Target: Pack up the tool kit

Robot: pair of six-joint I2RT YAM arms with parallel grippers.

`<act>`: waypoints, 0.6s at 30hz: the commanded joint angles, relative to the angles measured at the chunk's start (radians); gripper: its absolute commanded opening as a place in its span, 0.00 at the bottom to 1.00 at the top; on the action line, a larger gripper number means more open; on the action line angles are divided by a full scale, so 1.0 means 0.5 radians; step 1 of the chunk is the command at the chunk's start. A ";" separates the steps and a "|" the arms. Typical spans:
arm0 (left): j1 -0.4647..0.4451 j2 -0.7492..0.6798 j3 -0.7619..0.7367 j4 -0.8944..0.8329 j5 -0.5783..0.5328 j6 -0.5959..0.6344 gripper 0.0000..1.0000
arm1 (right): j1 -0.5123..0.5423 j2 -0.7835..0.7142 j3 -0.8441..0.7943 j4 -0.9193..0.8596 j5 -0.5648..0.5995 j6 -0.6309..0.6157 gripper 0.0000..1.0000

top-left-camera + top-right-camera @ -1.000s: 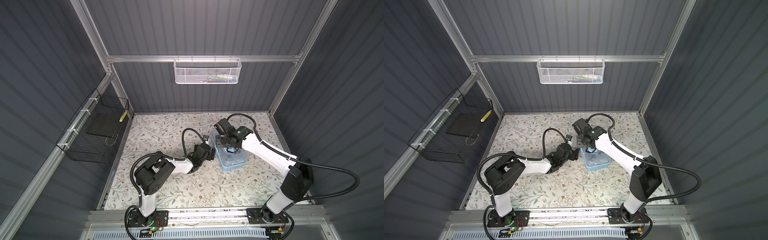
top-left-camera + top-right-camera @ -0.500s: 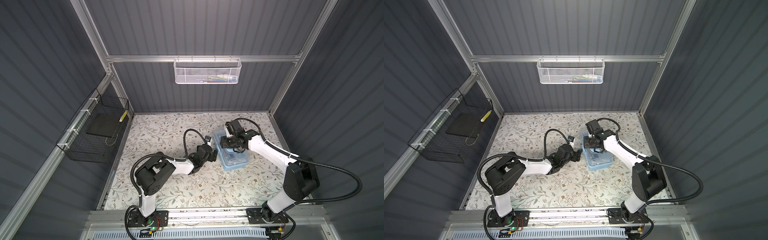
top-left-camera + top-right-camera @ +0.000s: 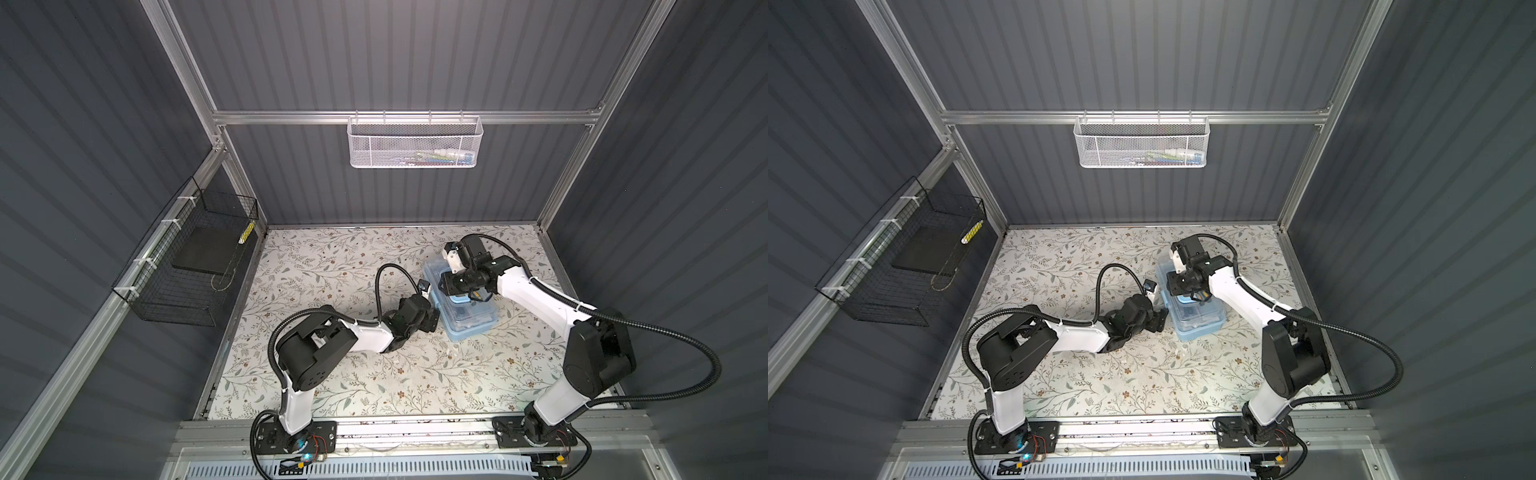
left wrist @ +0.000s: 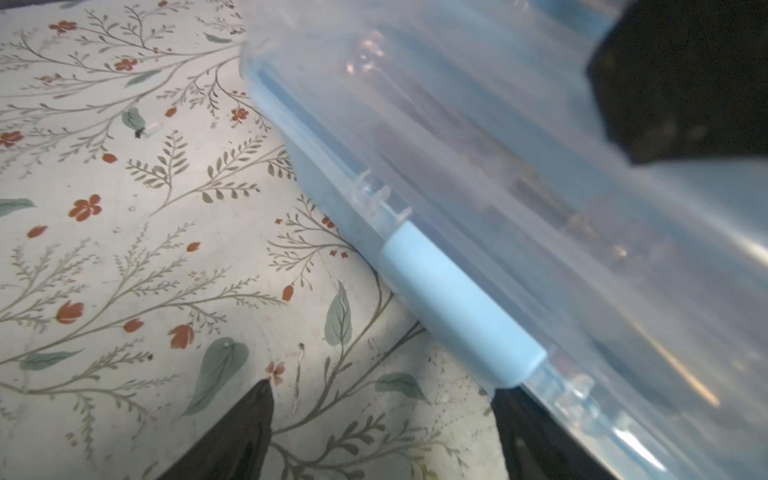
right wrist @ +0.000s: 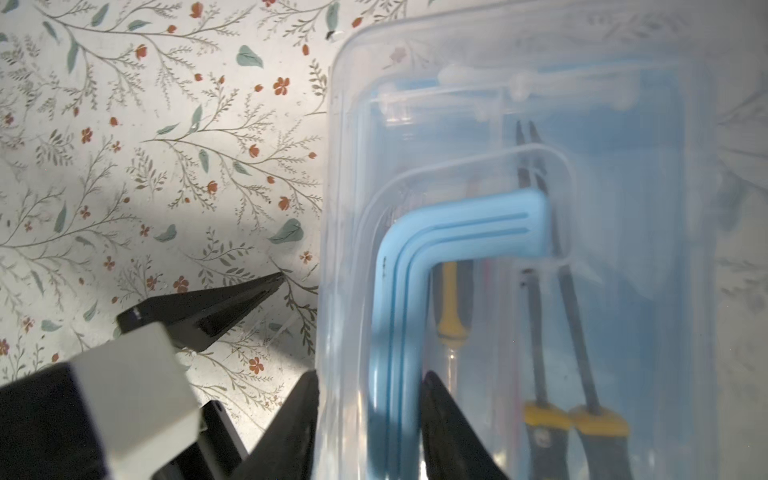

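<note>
Right gripper edged toward nine o'clock, jaws astride handle, grip unclear; left gripper released beside box. Box light, rigid, slick: take handle

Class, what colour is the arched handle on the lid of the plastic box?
Light blue. The right wrist view shows the handle best, lying against the clear lid.

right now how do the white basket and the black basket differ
Mesh: the white basket is fine mesh; the black basket is an open wire grid.
Place: the white basket hangs on the back rail, the black basket on the left rail.
Contents: the white basket holds small coloured items; the black basket holds a dark flat slab.
Both hang above the table.
</note>
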 commanded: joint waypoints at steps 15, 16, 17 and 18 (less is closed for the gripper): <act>-0.085 -0.034 0.110 0.146 0.103 0.184 0.86 | 0.066 0.123 -0.070 -0.094 -0.470 -0.155 0.40; -0.086 -0.038 0.113 0.143 0.105 0.204 0.86 | 0.057 0.119 -0.074 -0.086 -0.471 -0.154 0.40; -0.086 -0.044 0.121 0.134 0.114 0.231 0.87 | 0.040 0.111 -0.076 -0.084 -0.467 -0.149 0.41; -0.086 -0.049 0.131 0.108 0.116 0.258 0.88 | 0.028 0.107 -0.077 -0.076 -0.464 -0.145 0.41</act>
